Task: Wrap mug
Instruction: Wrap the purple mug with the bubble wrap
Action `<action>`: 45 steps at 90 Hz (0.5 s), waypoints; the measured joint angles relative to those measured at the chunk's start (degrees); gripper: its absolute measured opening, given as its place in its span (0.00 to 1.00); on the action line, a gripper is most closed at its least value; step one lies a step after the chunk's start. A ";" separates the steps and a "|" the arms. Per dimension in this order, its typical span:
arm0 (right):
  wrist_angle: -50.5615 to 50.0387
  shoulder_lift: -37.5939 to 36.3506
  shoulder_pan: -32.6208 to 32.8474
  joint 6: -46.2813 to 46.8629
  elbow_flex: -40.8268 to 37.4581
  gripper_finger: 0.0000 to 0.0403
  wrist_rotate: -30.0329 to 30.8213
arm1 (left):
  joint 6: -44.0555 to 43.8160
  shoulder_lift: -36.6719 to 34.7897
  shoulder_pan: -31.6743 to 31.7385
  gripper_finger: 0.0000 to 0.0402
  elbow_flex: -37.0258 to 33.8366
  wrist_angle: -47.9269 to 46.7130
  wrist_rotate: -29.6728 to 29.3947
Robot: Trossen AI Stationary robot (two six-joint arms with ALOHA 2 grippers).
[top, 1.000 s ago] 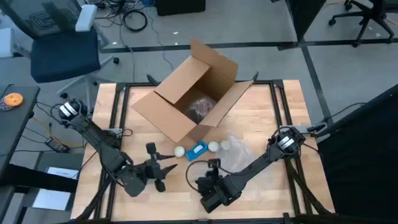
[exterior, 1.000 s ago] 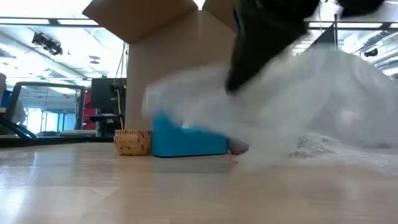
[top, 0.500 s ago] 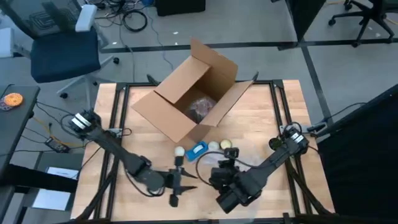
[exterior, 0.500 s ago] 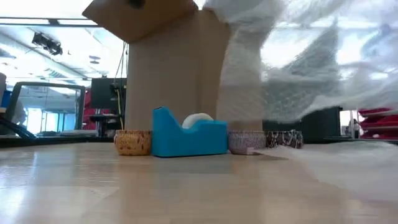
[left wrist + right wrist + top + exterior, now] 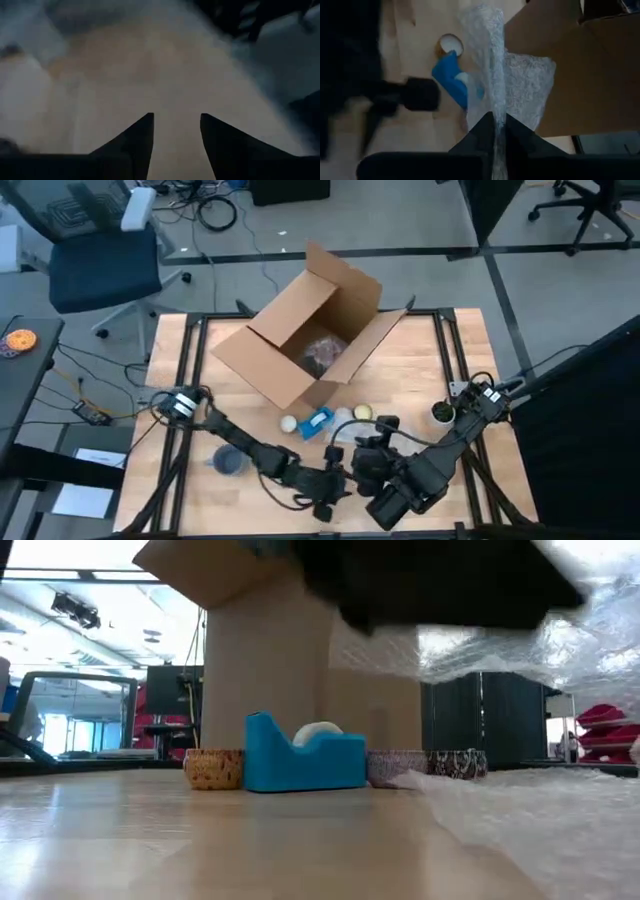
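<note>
Near the bottom centre of the high view, the two grippers sit close together over the table [image 5: 420, 370]. The left gripper [image 5: 330, 492] lies low, its arm stretching in from the left edge; in its wrist view the two fingers [image 5: 137, 137] stand apart with nothing between them, over blurred wood. The right gripper [image 5: 372, 442] is just right of it, its arm running in from the right edge. In its wrist view the fingers [image 5: 482, 132] are pinched together on a sheet of bubble wrap [image 5: 495, 75], which stands up in a narrow fold from the fingertips and spreads wider beyond.

A blue mug [image 5: 228, 463] stands in the lower left of the high view, beside the left arm and well apart from both grippers and the wrap.

At the centre of that view, an open box [image 5: 310, 340] lies tilted with its flaps spread and something dark inside. Just below it sit a blue tape holder [image 5: 318, 422], a pale cup [image 5: 289, 423] on its left and another cup [image 5: 362, 413] on its right. A small plant in a white pot stands at the right, near the right arm.

Across the low view, the tape holder [image 5: 300, 758] stands in the middle with a tan cup [image 5: 213, 768] touching its left side. The wrap [image 5: 530, 820] hangs across the upper right and lies on the table at the lower right.
</note>
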 joint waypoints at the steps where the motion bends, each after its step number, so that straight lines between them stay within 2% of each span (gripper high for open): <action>1: 0.00 0.00 0.15 0.05 0.00 0.00 0.04 | -0.39 0.27 0.16 0.37 0.21 -0.41 0.03; 35: 1.35 -0.02 2.31 1.22 -0.04 0.00 1.20 | -12.18 1.77 4.55 0.37 -0.65 -16.62 1.26; 45: 0.78 -0.02 2.98 2.97 -0.04 0.00 0.11 | -15.23 1.57 4.62 0.37 -0.45 -24.16 0.66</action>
